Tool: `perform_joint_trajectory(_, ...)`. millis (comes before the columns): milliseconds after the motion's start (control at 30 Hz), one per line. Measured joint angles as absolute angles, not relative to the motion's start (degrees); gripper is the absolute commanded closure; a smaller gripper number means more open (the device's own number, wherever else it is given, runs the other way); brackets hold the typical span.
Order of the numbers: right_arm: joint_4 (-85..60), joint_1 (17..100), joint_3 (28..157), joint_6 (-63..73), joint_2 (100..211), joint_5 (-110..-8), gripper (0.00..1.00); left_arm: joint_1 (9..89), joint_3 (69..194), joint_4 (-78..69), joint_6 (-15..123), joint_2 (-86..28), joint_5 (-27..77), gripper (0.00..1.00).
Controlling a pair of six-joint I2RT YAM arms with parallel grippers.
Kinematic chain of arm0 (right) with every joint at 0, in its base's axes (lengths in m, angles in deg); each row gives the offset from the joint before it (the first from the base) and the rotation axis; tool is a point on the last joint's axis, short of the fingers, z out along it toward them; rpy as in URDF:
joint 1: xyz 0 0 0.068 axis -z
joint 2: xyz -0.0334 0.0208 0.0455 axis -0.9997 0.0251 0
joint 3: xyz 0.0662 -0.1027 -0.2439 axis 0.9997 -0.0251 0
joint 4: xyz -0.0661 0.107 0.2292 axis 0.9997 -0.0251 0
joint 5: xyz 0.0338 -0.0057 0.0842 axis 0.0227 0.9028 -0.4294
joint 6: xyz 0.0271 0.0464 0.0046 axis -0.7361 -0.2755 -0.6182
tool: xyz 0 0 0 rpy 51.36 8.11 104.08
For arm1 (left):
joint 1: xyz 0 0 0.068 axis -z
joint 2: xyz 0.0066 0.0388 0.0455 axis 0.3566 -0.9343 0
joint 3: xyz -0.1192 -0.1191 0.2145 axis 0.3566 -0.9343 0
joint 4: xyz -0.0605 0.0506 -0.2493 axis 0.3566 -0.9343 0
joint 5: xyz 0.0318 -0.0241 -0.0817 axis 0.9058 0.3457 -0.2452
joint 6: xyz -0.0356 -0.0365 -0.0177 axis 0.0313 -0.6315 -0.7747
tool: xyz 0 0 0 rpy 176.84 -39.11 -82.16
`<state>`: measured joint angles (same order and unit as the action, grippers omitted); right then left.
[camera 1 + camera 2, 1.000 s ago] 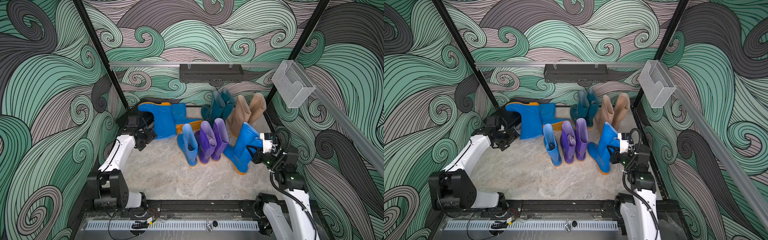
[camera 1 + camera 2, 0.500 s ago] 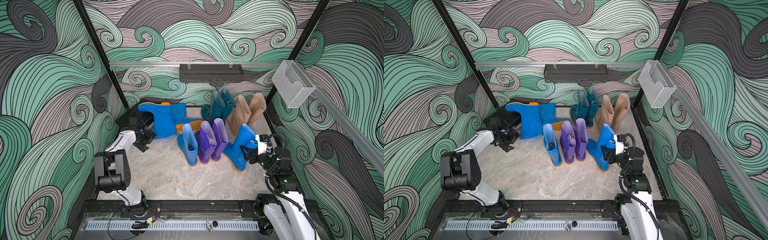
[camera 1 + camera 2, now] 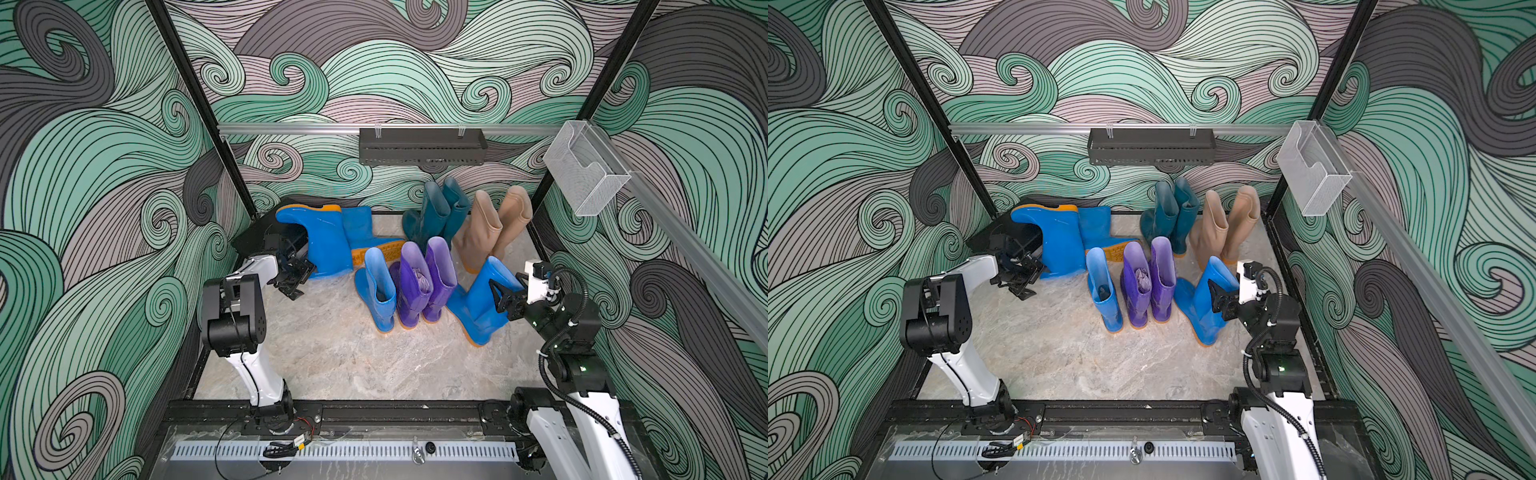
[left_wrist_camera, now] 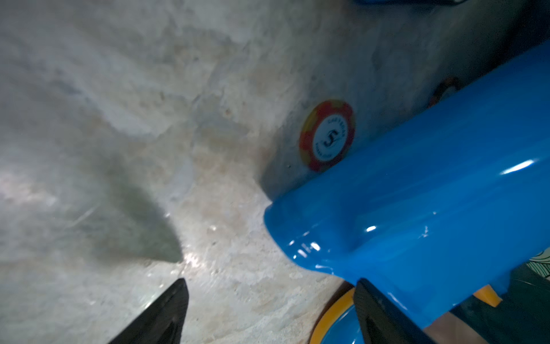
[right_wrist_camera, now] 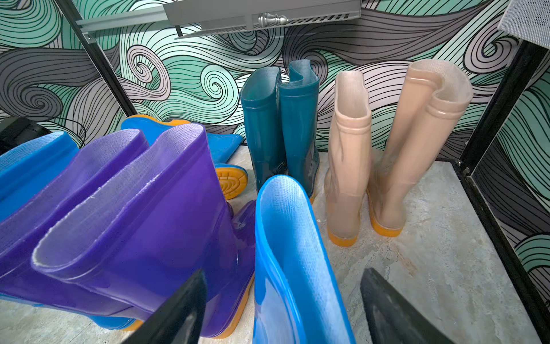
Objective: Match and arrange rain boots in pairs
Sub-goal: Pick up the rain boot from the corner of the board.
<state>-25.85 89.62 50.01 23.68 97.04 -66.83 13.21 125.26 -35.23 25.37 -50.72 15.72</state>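
Marble floor [image 4: 119, 119] shows inside my left gripper [image 4: 269, 283], jaws spread; my right gripper [image 5: 282, 271] gapes astride a blue rain boot [image 5: 285, 214].

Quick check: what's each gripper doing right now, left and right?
Left gripper: open, empty, beside the fallen blue boot.
Right gripper: open, jaws either side of the upright blue boot, not clamped on it.
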Motion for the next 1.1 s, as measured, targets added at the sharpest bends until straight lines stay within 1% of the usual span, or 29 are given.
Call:
perform_joint_trajectory(167,-25.88,89.42,50.01,23.94,97.04,-66.11,0.18,13.51,128.91,-30.99,26.62,-54.72,15.50,0.13)
perform_joint_trajectory(300,-26.18,89.42,50.16,24.33,97.02,-65.50,0.18,13.93,131.03,-28.87,29.53,-57.78,15.55,0.18)
perform_joint_trajectory(500,-27.10,89.42,51.97,25.38,95.75,-64.67,0.18,13.97,131.27,-25.16,33.77,-58.96,15.41,0.30)
perform_joint_trajectory(533,-27.08,89.42,52.15,25.49,95.36,-64.63,0.19,13.97,131.03,-24.06,34.33,-58.96,15.15,0.34)
perform_joint_trajectory(600,-27.08,89.42,52.54,25.62,94.79,-64.58,0.19,14.04,130.73,-22.45,35.14,-58.96,14.45,0.47)
perform_joint_trajectory(633,-27.08,89.42,52.80,25.65,94.61,-64.56,0.19,14.04,130.68,-21.70,35.78,-58.96,14.06,0.59)
perform_joint_trajectory(700,-27.03,89.42,53.18,25.71,94.37,-64.56,0.19,14.08,130.68,-20.70,36.63,-58.96,13.21,0.78)
perform_joint_trajectory(733,-27.06,89.42,53.44,25.73,94.29,-64.56,0.19,14.26,130.68,-20.35,37.05,-58.89,12.83,0.87)
perform_joint_trajectory(800,-27.03,89.42,53.77,25.76,94.11,-64.58,0.19,14.58,130.68,-20.33,37.83,-58.63,12.33,1.00)
perform_joint_trajectory(900,-27.08,89.42,54.09,25.78,93.76,-64.91,0.19,15.37,130.73,-21.70,39.12,-56.18,12.20,1.00)
perform_joint_trajectory(1100,-27.60,89.36,57.37,25.93,94.53,-66.42,0.19,16.22,133.79,-25.77,41.15,-46.85,11.83,1.00)
